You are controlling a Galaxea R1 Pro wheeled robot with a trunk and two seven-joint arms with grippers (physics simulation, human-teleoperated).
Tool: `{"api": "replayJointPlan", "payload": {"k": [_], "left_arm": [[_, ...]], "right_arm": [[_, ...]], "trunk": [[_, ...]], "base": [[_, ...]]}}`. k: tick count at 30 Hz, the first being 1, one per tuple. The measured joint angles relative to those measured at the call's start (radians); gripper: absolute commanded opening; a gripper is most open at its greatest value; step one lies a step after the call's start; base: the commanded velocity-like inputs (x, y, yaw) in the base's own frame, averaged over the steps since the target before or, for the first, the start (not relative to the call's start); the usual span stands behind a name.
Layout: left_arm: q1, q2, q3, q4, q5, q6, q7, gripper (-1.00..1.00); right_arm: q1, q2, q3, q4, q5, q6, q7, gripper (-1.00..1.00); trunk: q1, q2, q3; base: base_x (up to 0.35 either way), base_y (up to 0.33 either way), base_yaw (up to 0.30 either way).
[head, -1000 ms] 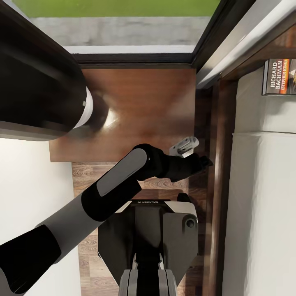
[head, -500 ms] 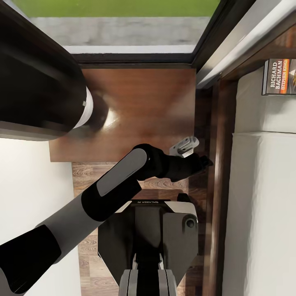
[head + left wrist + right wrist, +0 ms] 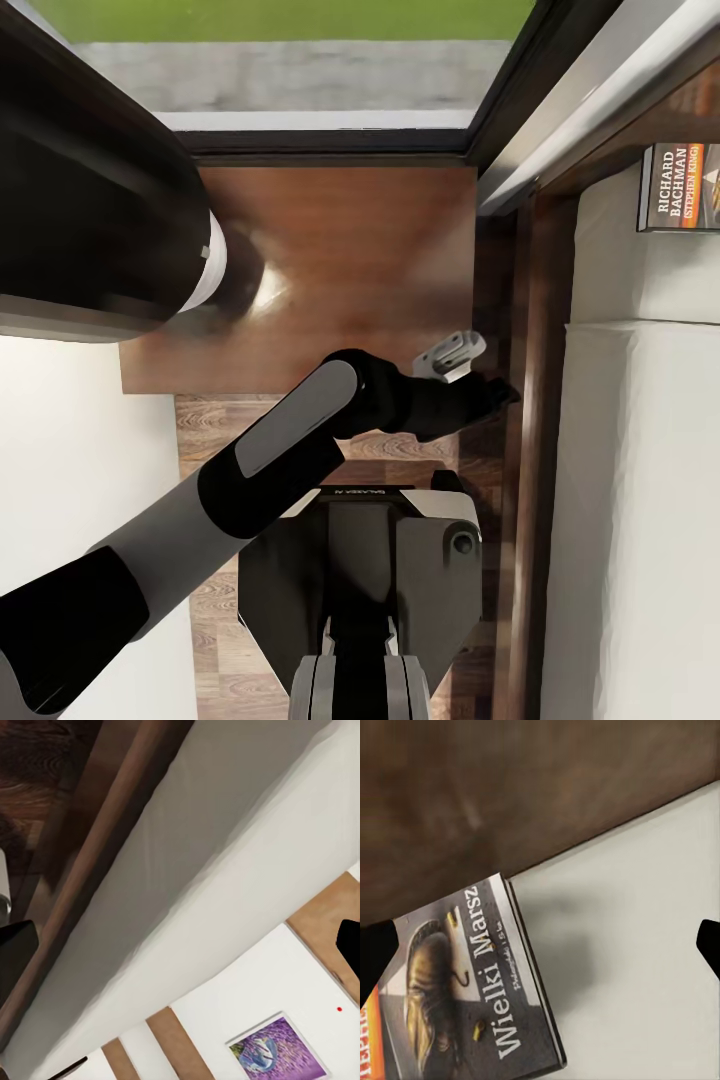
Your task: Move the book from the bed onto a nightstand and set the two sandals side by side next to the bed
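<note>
The book [image 3: 680, 188] lies flat on the pale mattress of the bed [image 3: 640, 520] near its head end, white "RICHARD BACHMAN" lettering up. In the right wrist view the book [image 3: 465, 982] lies close below my right gripper [image 3: 540, 945], which is open; its dark fingertips [image 3: 709, 945] stand wide apart. The glossy brown nightstand [image 3: 330, 260] stands just left of the bed frame [image 3: 535, 420]. My left gripper [image 3: 495, 393] hovers over the gap between nightstand and bed, open in the left wrist view [image 3: 180, 949] and holding nothing. The sandals are out of view.
A large black lamp shade [image 3: 90, 190] overhangs the nightstand's left part. A dark-framed glass opening [image 3: 330, 140] runs behind it. My own base [image 3: 380, 570] fills the wood floor strip in front. A purple picture [image 3: 277, 1050] hangs on the far wall.
</note>
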Motion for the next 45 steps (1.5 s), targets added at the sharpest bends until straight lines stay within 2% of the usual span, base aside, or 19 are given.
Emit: {"api": "replayJointPlan", "payload": {"k": [2, 6, 16, 20, 23, 25, 30, 39, 41, 42, 44, 45], "left_arm": [[-0.002, 0.0, 0.001, -0.001, 0.0, 0.0, -0.001, 1.0], [-0.005, -0.001, 0.004, -0.003, 0.0, 0.0, -0.002, 1.0], [-0.024, -0.004, 0.04, -0.008, 0.0, 0.002, -0.002, 1.0], [-0.042, -0.004, 0.054, -0.009, 0.0, 0.002, 0.001, 1.0], [-0.048, -0.003, 0.057, -0.009, 0.0, 0.002, 0.002, 1.0], [-0.058, -0.003, 0.062, -0.01, 0.0, 0.003, 0.003, 1.0], [-0.074, -0.003, 0.065, -0.011, 0.0, 0.003, 0.003, 1.0], [-0.142, -0.001, 0.073, -0.012, -0.005, 0.004, 0.005, 1.0], [-0.175, -0.001, 0.078, -0.01, -0.022, 0.004, 0.004, 1.0], [-0.209, -0.001, 0.087, -0.006, -0.056, 0.004, 0.002, 1.0], [-0.249, 0.0, 0.102, -0.002, -0.1, 0.006, 0.001, 1.0], [-0.249, 0.0, 0.102, -0.002, -0.101, 0.006, 0.001, 1.0]], "right_arm": [[0.0, -0.016, -0.001, -0.038, -0.01, 0.041, 0.007, 1.0], [0.002, -0.03, -0.001, -0.081, -0.019, 0.084, 0.011, 1.0], [0.009, -0.067, -0.001, -0.184, -0.044, 0.22, 0.017, 1.0], [0.011, -0.094, -0.002, -0.215, -0.058, 0.294, 0.018, 1.0], [0.012, -0.104, -0.002, -0.222, -0.064, 0.313, 0.018, 1.0], [0.013, -0.121, -0.001, -0.231, -0.074, 0.339, 0.019, 1.0], [0.018, -0.136, -0.001, -0.235, -0.082, 0.358, 0.02, 1.0], [0.056, -0.166, -0.002, -0.232, -0.091, 0.379, 0.043, 1.0], [0.086, -0.183, -0.002, -0.225, -0.092, 0.382, 0.066, 1.0], [0.118, -0.198, -0.001, -0.219, -0.095, 0.384, 0.097, 1.0], [0.145, -0.211, -0.002, -0.214, -0.097, 0.385, 0.127, 1.0], [0.145, -0.211, -0.002, -0.214, -0.098, 0.385, 0.127, 1.0]], "trunk": [[0.0, 0.0, 0.0], [0.0, 0.0, 0.0], [0.0, 0.0, 0.0], [0.0, 0.0, 0.0], [0.0, 0.0, 0.0], [0.0, 0.0, 0.0], [0.0, 0.0, 0.0], [0.0, 0.0, 0.0], [0.0, 0.0, 0.0], [0.0, 0.0, 0.0], [0.0, 0.0, 0.0], [0.0, 0.0, 0.0]], "base": [[0.0, 0.0, 0.0], [0.0, 0.0, 0.0], [0.0, 0.0, 0.0], [0.0, 0.0, 0.0], [0.0, 0.0, 0.0], [0.0, 0.0, 0.0], [0.0, 0.0, 0.0], [0.0, 0.0, 0.0], [0.0, 0.0, 0.0], [0.0, 0.0, 0.0], [0.0, 0.0, 0.0], [0.0, 0.0, 0.0]]}}
